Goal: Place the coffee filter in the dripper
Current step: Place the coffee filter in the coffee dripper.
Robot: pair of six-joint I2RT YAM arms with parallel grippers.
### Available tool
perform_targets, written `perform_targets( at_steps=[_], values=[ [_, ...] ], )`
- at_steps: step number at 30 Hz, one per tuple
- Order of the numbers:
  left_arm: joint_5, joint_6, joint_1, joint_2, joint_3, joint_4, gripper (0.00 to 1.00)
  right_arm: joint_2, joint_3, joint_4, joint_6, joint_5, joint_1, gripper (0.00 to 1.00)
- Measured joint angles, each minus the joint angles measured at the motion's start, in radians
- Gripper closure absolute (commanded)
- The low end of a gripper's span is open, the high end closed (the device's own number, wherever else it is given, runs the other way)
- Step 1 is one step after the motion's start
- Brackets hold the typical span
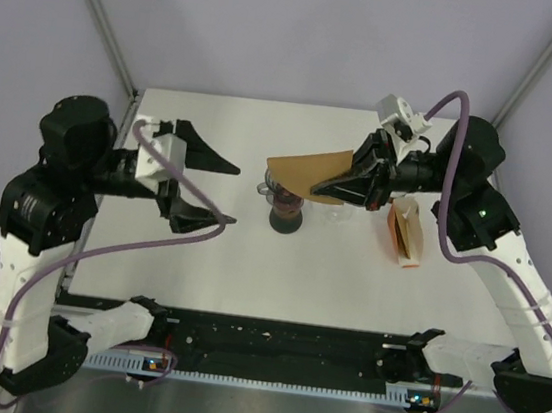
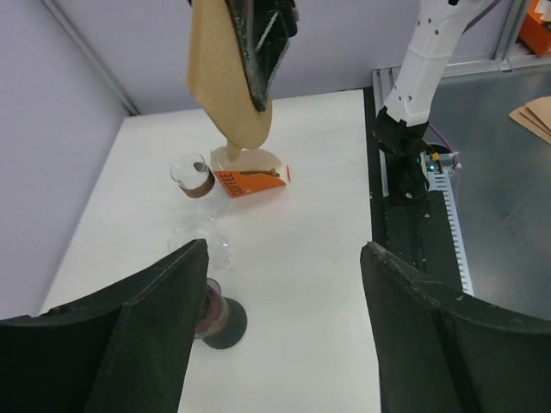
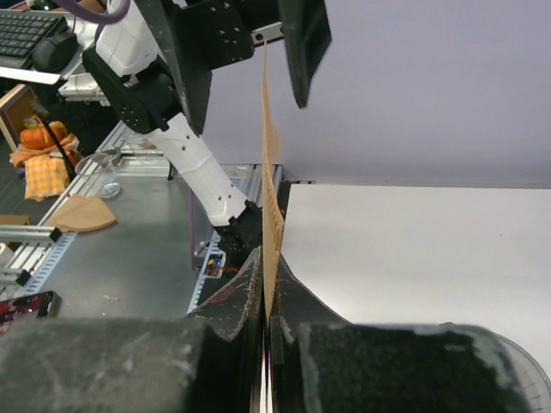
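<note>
The white table [image 1: 198,268] is the biggest thing here, and both arms reach over it.

The right gripper [image 1: 321,188] is up in the air over the middle of the table. Its two fingers are pressed tight on the coffee filter [image 1: 306,168], pinching one edge. In the right wrist view the brown paper pokes straight out from between the fingers, thin as a blade. So the filter is off the table and held up high.

The left gripper [image 1: 235,195] is moving in from the left side. Its fingers are spread wide and hold nothing. It points toward the dripper [image 1: 284,204].

The dripper stands near the middle of the table, on a dark round base. The filter hangs just above it and a bit to the right. The dripper's top is clear glass and hard to make out, but it looks as if no paper is inside.

An orange filter holder [image 1: 405,235] lies to the right, under the right arm. A small glass cup [image 2: 194,176] with a brown band sits just beside it.

So the picking up is done. The filter has to come down, line up with the dripper's open top and go in, and then the fingers must let go. I think that is about half of the job left.
</note>
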Motion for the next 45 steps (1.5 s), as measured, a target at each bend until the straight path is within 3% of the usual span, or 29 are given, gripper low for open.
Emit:
perform_targets(
  at_steps=[5,10,13,18,23,36,40,45],
  values=[
    [0.110,-0.220,-0.002,-0.155,-0.204,0.388,0.36,-0.042,-0.006,0.006,0.000,0.000,0.000,1.00],
    [0.134,-0.346,-0.020,-0.087,-0.212,0.587,0.41,-0.057,-0.019,0.044,0.015,0.003,0.032,1.00],
    [0.134,-0.403,-0.041,-0.039,-0.212,0.644,0.49,-0.057,-0.024,0.054,0.021,0.007,0.069,1.00],
    [0.137,-0.467,-0.053,0.010,-0.232,0.672,0.74,-0.056,-0.025,0.063,0.021,0.023,0.085,1.00],
    [0.168,-0.503,-0.056,0.004,-0.235,0.690,0.64,-0.056,-0.024,0.050,-0.002,0.039,0.085,1.00],
    [0.213,-0.489,-0.058,-0.008,-0.235,0.668,0.59,-0.056,0.034,-0.074,-0.113,0.104,0.086,1.00],
    [0.212,-0.490,-0.058,-0.008,-0.235,0.668,0.62,-0.056,0.050,-0.084,-0.126,0.109,0.086,1.00],
    [0.195,-0.526,-0.058,-0.008,-0.236,0.692,0.75,-0.050,0.050,-0.093,-0.127,0.111,0.086,1.00]
  ],
)
